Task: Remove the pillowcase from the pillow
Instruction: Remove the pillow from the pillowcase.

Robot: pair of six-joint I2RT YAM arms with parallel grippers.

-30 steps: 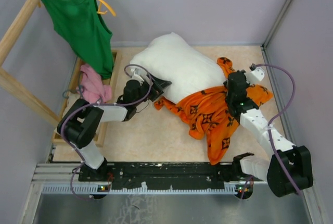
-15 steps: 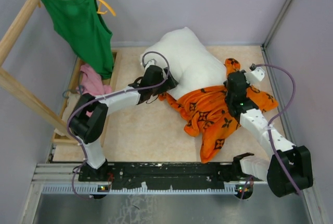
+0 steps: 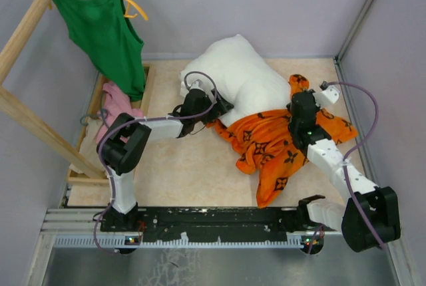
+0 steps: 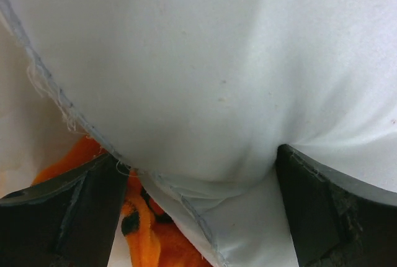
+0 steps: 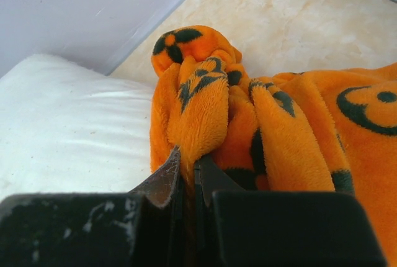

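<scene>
The pillow (image 3: 236,76) lies far back on the desk (image 3: 186,173), mostly bared, with the pillowcase (image 3: 273,146) bunched at its right end. The right jaws are clenched on an orange fold. The left jaws are spread wide and released, with white cushion bulging between them. The cushion should be gripped firmly before the cover is drawn rightwards. The pinch is shown only by the right wrist view, the overall layout only from above.
</scene>
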